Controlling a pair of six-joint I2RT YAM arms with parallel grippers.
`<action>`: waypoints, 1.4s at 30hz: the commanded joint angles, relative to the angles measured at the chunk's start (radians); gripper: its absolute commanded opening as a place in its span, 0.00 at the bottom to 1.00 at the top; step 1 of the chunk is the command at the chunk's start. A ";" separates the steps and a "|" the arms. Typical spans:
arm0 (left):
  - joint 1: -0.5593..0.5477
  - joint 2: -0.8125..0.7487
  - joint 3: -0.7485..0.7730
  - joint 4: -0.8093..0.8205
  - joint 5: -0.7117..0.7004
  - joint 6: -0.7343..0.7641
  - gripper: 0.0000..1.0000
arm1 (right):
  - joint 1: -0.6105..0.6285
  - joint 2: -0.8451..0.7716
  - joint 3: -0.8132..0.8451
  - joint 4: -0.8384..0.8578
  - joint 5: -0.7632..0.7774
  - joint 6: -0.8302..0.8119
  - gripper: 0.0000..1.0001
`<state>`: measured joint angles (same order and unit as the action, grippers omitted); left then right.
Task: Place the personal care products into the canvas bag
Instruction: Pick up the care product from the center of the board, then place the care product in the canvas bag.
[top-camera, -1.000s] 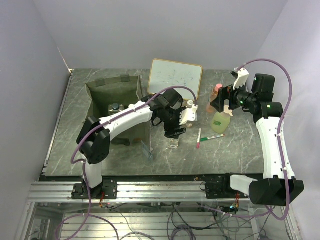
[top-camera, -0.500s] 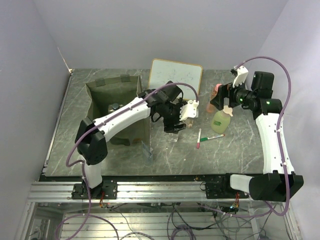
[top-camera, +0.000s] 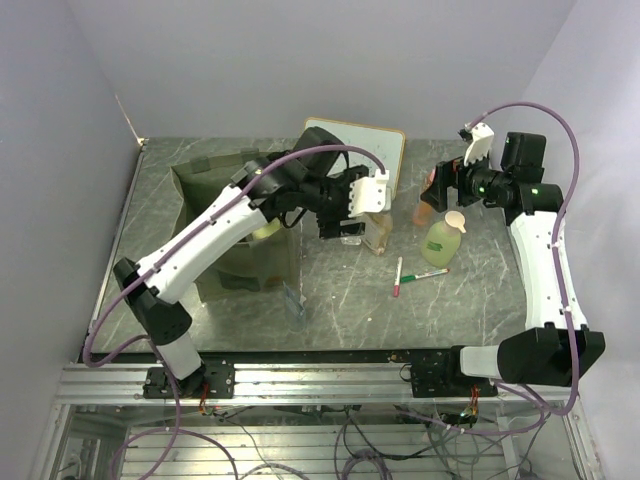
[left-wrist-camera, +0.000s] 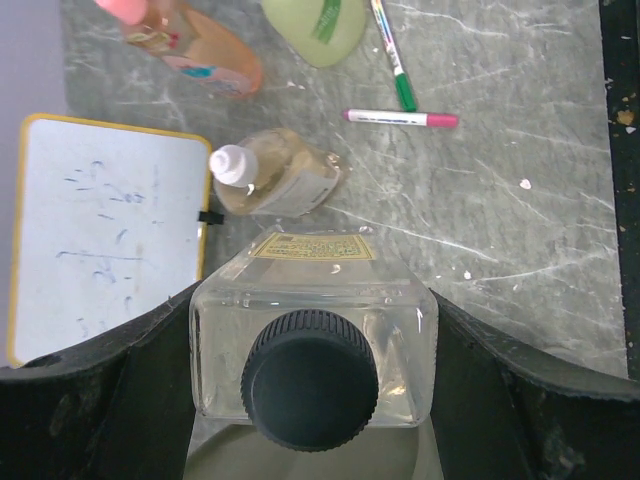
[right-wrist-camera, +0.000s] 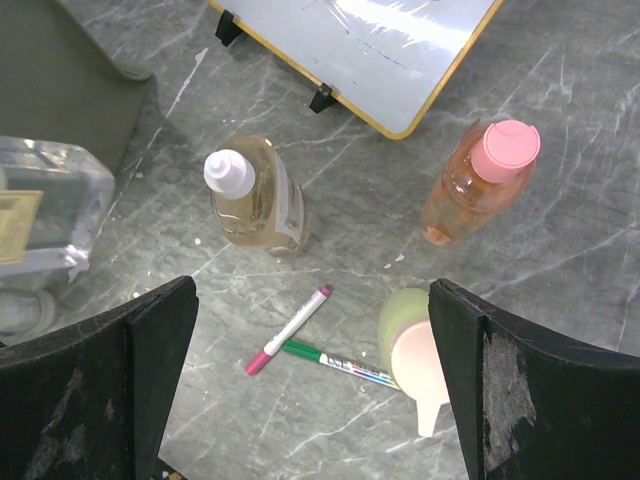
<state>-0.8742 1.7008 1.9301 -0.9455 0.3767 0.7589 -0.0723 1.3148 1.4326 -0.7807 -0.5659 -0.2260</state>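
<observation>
The canvas bag (top-camera: 225, 235) stands open on the left of the grey worktop (top-camera: 470, 300). Just right of its wall, the left hand (top-camera: 348, 218) is clamped on a clear bottle (left-wrist-camera: 310, 300) with a black screw cap, one finger on each narrow side. The bottle carries a yellow label, its print too small to read. Behind it leans the whiteboard (right-wrist-camera: 370, 50), which bears only faint blue scribbles (no legible word). In front of the board stands the amber bottle (right-wrist-camera: 255, 205) with a white cap and an unreadable pale label. Nearer the arms lie a pink-capped marker (right-wrist-camera: 290, 342) and a green marker (right-wrist-camera: 335, 365), the green one's capped end almost touching the pink one's side. The green bottle (right-wrist-camera: 405, 320) with a peach pump stands beside them. Further back is the orange bottle (right-wrist-camera: 470, 195) with a pink cap. The right hand (top-camera: 446, 190) hangs over these bottles, spread wide and gripping nothing.
</observation>
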 joint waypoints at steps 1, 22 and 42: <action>0.013 -0.094 0.091 0.045 -0.039 0.020 0.07 | -0.001 0.022 0.046 -0.005 -0.012 -0.015 1.00; 0.339 -0.335 0.215 0.109 0.032 -0.192 0.07 | 0.035 0.073 0.076 0.024 -0.016 -0.007 0.99; 0.696 -0.488 0.052 -0.160 0.213 -0.199 0.07 | 0.106 0.094 0.098 0.001 -0.008 -0.037 0.99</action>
<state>-0.1936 1.2564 1.9968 -1.1328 0.5220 0.5247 0.0074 1.3903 1.4944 -0.7765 -0.5724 -0.2447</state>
